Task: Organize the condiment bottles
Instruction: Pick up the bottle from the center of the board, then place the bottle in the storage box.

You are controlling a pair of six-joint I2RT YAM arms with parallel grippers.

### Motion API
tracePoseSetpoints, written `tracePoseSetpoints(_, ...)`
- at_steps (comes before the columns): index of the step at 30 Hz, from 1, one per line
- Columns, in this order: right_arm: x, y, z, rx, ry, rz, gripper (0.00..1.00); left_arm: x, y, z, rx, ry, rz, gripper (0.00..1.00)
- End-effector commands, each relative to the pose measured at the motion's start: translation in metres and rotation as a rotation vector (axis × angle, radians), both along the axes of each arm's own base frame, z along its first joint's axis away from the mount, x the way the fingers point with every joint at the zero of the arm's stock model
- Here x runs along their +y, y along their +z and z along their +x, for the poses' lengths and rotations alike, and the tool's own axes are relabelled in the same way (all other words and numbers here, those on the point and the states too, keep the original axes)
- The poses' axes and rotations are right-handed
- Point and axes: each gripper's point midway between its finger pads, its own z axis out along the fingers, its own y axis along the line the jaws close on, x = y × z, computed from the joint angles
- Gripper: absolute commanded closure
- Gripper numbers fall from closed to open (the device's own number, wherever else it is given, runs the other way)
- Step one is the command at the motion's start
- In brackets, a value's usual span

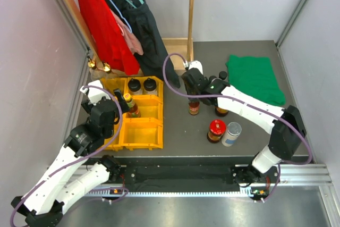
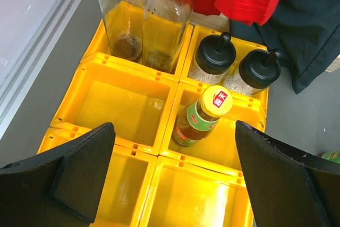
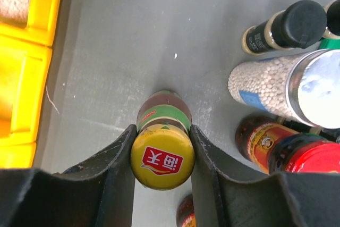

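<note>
Yellow-capped sauce bottle (image 3: 162, 159) is pinched at its top by the right hand (image 3: 162, 141), straight under it, near the surface (image 3: 106, 51). Gripped so high, it may swing and knock the red-lidded jar (image 3: 313, 159) just beside the hand. The left hand (image 2: 174, 130) hovers spread over the tray (image 2: 117, 104).

Yellow-capped sauce bottle (image 3: 162, 158) upright near red-lidded jar (image 3: 313, 166), second yellow-capped bottle (image 2: 204, 115) standing in yellow tray (image 2: 122, 70)

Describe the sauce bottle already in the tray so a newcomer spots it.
Look at the yellow tray on the left of the table. In its middle row, one compartment nearer than the two black-capped jars, stands one sauce bottle. Only it there has a yellow cap and green label.
</note>
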Motion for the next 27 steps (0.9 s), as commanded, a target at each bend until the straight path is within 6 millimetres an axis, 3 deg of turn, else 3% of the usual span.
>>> tracePoseSetpoints(1,0.025,0.062,0.008,-0.155,0.012,0.045,1.0,0.004,0.006,0.001,-0.029,0.017,0.003,0.01)
tracePoseSetpoints(7,0.058,0.114,-0.006,-0.233,0.111,0.126,1.0,0.005,0.006,0.001,-0.031,0.021,0.006,0.01)
tracePoseSetpoints(12,0.1,0.148,-0.023,-0.256,0.258,0.234,1.0,0.006,0.004,0.0,-0.028,0.022,0.009,0.01)
tracePoseSetpoints(20,0.163,0.149,-0.032,-0.228,0.419,0.291,1.0,0.008,0.004,-0.001,-0.029,0.031,0.011,0.01)
tracePoseSetpoints(21,0.171,0.157,-0.032,-0.243,0.436,0.305,1.0,0.008,0.005,-0.001,-0.031,0.032,0.007,0.01)
tracePoseSetpoints(22,0.183,0.145,-0.034,-0.222,0.458,0.289,1.0,0.008,0.005,-0.001,-0.03,0.033,0.01,0.01)
tracePoseSetpoints(24,0.194,0.152,-0.033,-0.231,0.474,0.304,1.0,0.009,0.005,-0.001,-0.032,0.038,0.009,0.01)
tracePoseSetpoints(25,0.204,0.14,-0.033,-0.209,0.491,0.295,1.0,0.01,0.004,-0.001,-0.029,0.04,0.011,0.01)
tracePoseSetpoints(27,0.212,0.141,-0.032,-0.209,0.499,0.302,1.0,0.01,0.004,-0.002,-0.031,0.041,0.01,0.01)
